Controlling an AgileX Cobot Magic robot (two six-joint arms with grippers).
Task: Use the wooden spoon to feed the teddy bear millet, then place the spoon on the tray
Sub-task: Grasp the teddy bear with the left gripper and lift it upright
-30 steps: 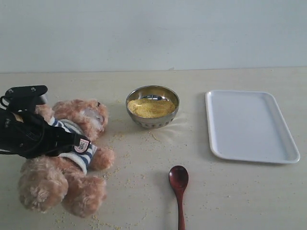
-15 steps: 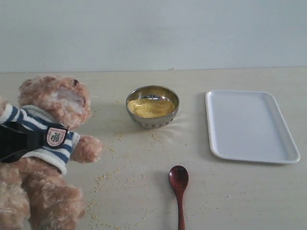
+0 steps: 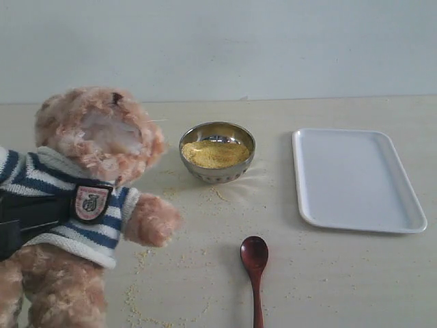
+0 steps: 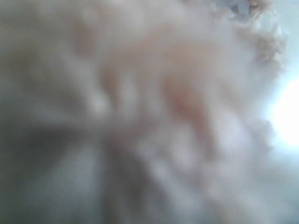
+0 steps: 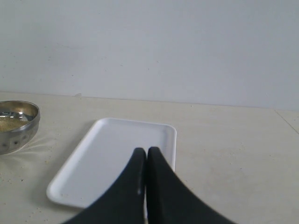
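Note:
The teddy bear (image 3: pixel 95 164) in its striped shirt is held upright at the left of the exterior view, its muzzle turned toward the steel bowl (image 3: pixel 217 152) of yellow millet (image 3: pixel 214 154). My left gripper (image 3: pixel 24 220) is shut across the bear's torso, its black body partly hiding the shirt. Blurred bear fur (image 4: pixel 154 107) fills the left wrist view. The wooden spoon (image 3: pixel 255 263) lies on the table in front of the bowl, untouched. The white tray (image 3: pixel 358 179) lies to the right. My right gripper (image 5: pixel 146 150) hangs shut and holds nothing, with the tray (image 5: pixel 117 158) beyond it.
Loose millet grains (image 3: pixel 147 260) are scattered on the table around the bear's legs and in front of the bowl. The bowl (image 5: pixel 16 125) shows at the edge of the right wrist view. A pale wall (image 3: pixel 218 48) backs the table.
The bear has gone from lying on the table to upright. It has risen, held by my left gripper. Spoon, bowl and tray have not moved.

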